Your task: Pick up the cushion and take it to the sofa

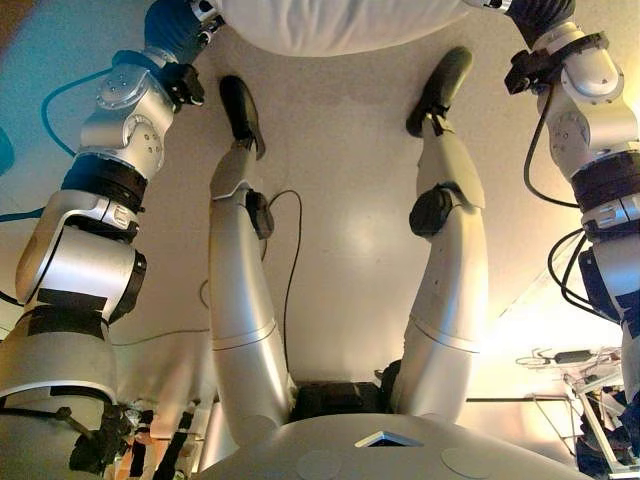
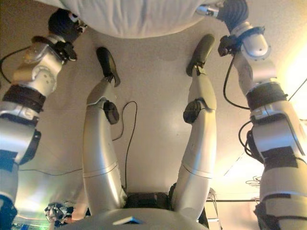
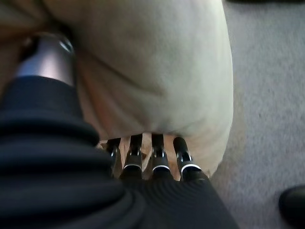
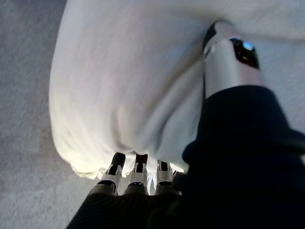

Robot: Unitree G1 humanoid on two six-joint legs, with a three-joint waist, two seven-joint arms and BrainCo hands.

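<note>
Both hands are closing on the cushion (image 2: 139, 17) at the top centre of the head views: left hand (image 3: 143, 157) and right hand (image 4: 138, 174) each running fingers under an end, thumb pressing the top face. Pick-up underway; grasp not yet done. No sofa visible, so the carry needs locating it while holding squeeze.

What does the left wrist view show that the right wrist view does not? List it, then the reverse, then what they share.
Only the left wrist view shows the left hand, its fingers going under one end of the cushion and its thumb pressed into the side. Only the right wrist view shows the right hand, closing on the other end the same way. Both show the pale cushion over the grey floor.
</note>
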